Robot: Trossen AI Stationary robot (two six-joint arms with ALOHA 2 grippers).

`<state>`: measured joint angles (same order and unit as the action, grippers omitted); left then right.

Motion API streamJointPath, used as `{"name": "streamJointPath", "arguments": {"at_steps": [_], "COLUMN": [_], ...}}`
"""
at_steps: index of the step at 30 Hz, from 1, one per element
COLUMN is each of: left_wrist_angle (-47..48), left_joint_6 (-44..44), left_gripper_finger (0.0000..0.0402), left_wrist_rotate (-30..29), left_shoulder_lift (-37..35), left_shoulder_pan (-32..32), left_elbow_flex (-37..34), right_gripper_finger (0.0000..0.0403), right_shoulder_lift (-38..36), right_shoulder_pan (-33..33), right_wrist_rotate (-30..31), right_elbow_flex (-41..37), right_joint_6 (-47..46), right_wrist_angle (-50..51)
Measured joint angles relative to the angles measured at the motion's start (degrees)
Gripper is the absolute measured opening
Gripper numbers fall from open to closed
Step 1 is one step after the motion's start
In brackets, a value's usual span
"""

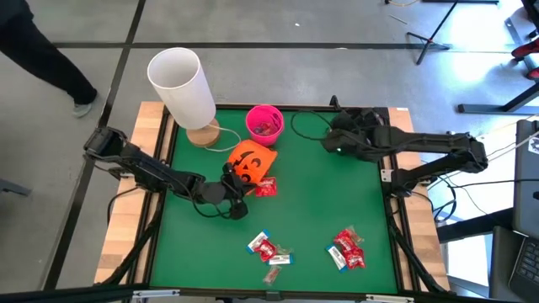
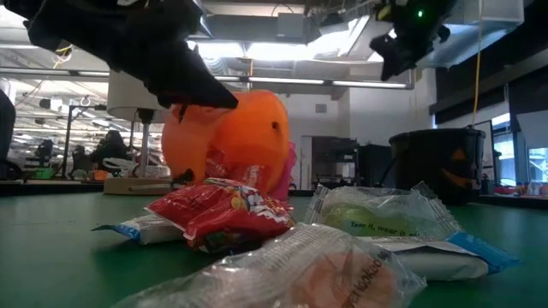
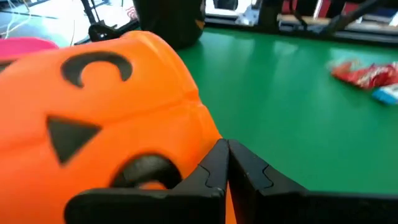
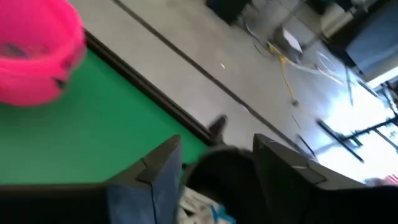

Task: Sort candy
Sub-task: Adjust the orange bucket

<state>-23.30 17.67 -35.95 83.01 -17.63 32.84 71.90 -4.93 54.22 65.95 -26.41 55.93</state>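
High view — green table (image 1: 320,210), grey floor (image 1: 278,67)

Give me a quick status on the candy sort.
Left gripper shut beside orange bucket. Right gripper open over black bucket at far right corner. Candy loose at near edge. Orange bucket in the way.

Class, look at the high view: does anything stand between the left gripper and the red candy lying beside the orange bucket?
The orange bucket does. The left gripper, shut, hangs by the orange bucket, and the red candy lies on bare green table just beside it. The bucket is tipped over, its rim across that short gap.
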Motion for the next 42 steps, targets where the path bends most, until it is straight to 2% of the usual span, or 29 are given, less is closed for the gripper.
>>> {"name": "streamJointPath", "arguments": {"at_steps": [8, 16, 20, 22, 29, 33, 38, 42], "left_wrist_angle": [0.9, 1.8, 1.9, 2.0, 4.7, 9.1, 12.9, 14.3], "left_joint_6": [1.3, 1.7, 1.5, 0.5, -4.6, -4.4, -3.6, -2.7], "left_gripper_finger": [0.0000, 0.0000, 0.0000, 0.0000, 0.0000, 0.0008, 0.0062, 0.0119], "left_wrist_rotate": [0.0, -0.3, -0.3, -0.3, -0.7, 0.1, 2.4, 1.8], "left_shoulder_lift": [-6.2, -9.1, -10.8, -12.1, -17.5, -19.4, -19.3, -18.9], "left_shoulder_pan": [0.0, -0.6, -0.9, -1.2, -2.5, -2.6, -2.3, -1.2], "left_elbow_flex": [0.0, 0.0, 0.0, 0.0, 0.0, 0.0, 0.0, 0.0], "right_gripper_finger": [0.0177, 0.0177, 0.0177, 0.0177, 0.0177, 0.0177, 0.0180, 0.0200], "right_shoulder_lift": [-0.4, 0.3, 1.5, 2.2, 2.4, 2.4, 4.1, 8.6], "right_shoulder_pan": [6.3, 10.5, 11.6, 12.4, 10.9, 5.3, -2.2, -4.3], "right_wrist_rotate": [-1.2, -1.4, -4.8, -6.8, -25.3, -32.5, -46.9, -50.0], "right_elbow_flex": [0.0, 0.0, -0.1, -2.0, -16.4, -24.5, -29.1, -28.1], "right_joint_6": [4.4, 2.9, 2.8, 4.9, 20.2, 20.9, 19.3, 20.9], "right_wrist_angle": [-6.9, -7.0, -9.2, -13.7, -48.9, -64.0, -74.9, -76.0]}}
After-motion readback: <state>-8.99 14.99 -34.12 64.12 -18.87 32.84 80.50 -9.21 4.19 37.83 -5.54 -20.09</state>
